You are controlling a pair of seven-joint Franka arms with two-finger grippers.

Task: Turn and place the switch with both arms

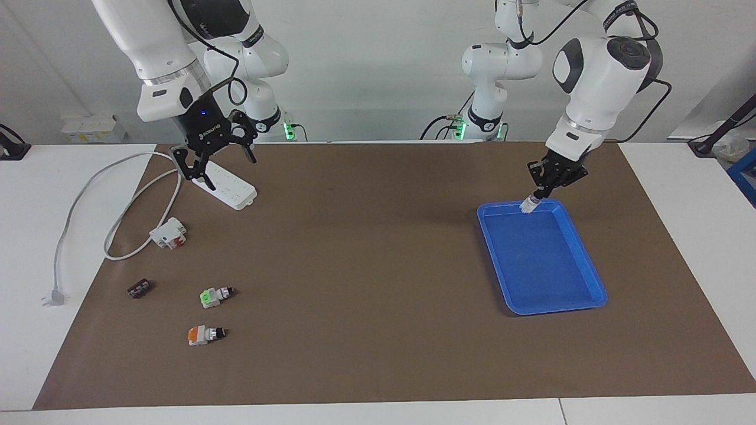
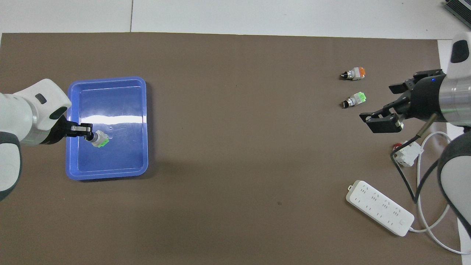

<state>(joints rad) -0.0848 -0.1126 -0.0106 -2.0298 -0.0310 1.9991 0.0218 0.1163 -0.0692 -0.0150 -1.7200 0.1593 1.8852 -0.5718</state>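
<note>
Nearest the facing camera, an orange-ended rotary switch (image 1: 205, 334) lies on the brown paper-covered surface (image 1: 366, 265), with a spare green-ended switch (image 1: 215, 295) just nearer the robots. The green-ended, white-bodied rotary switch (image 2: 100, 140) hangs over the shallow blue plastic tray (image 2: 107, 173), pinched in the closed jaws of the left gripper (image 2: 88, 133). This looks like the placing step: next comes lowering and release. The right gripper (image 1: 214, 158) waits above the brown surface near the spare green-ended switch, jaws spread, holding nothing.
</note>
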